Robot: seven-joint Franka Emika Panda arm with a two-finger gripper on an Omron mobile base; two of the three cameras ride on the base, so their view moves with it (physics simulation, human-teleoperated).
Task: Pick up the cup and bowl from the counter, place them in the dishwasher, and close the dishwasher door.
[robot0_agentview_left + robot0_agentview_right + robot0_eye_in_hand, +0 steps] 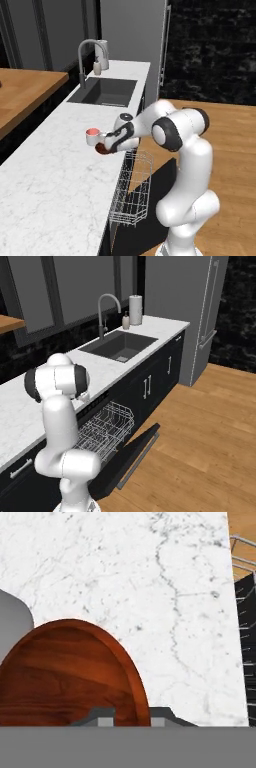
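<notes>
no legible text, labels or numbers

Wood plank floor (210, 426), black sink (120, 346) with curved faucet (106, 311), tall grey fridge (200, 311).

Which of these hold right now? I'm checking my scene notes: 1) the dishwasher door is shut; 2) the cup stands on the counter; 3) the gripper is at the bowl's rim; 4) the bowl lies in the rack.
1) False: the dishwasher door hangs open, the rack pulled out.
2) True: the cup stands on the counter.
3) True: the gripper straddles the bowl's rim.
4) False: the bowl sits on the counter beside the cup.
</notes>
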